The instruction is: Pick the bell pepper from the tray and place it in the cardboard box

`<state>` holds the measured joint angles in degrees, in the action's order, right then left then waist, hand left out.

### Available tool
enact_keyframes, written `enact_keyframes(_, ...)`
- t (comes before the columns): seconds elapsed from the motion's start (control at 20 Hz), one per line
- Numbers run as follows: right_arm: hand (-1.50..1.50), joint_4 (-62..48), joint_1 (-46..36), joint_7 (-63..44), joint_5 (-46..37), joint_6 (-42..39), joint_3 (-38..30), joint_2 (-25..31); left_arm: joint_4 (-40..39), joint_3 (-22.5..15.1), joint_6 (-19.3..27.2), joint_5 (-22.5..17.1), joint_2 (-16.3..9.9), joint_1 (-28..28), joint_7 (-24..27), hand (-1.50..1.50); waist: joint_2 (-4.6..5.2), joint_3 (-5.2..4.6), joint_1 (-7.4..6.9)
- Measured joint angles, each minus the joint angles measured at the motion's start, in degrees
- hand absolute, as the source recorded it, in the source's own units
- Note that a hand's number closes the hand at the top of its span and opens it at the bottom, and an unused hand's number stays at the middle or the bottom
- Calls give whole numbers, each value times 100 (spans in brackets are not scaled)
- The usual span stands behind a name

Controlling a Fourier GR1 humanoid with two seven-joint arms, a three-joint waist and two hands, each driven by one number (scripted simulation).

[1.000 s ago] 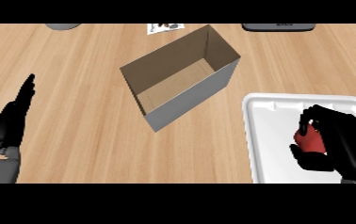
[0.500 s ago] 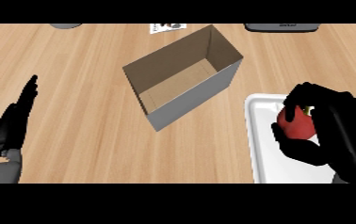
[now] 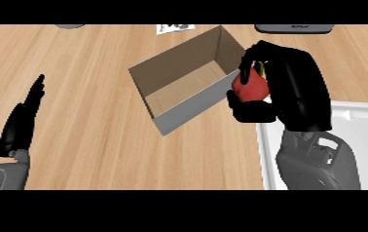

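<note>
The right hand (image 3: 287, 87) has its fingers (image 3: 248, 70) and thumb curled round the red bell pepper (image 3: 250, 88), which sits in its grasp just beside the right wall of the open cardboard box (image 3: 188, 82), above the wooden surface (image 3: 93, 55) and off the white tray (image 3: 267, 143) at the lower right. The left hand (image 3: 22, 121) rests at the view's left edge with its fingers straight and pressed together, pointing up, holding nothing.
</note>
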<state>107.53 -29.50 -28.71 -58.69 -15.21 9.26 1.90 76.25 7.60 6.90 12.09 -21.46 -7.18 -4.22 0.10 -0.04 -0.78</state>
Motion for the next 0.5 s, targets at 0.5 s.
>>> enact_keyframes(0.5,150,-2781,-1918,-432,890,1282,-314,-172,126,55,-101,15,17,69,-14,0,17,2,-69)
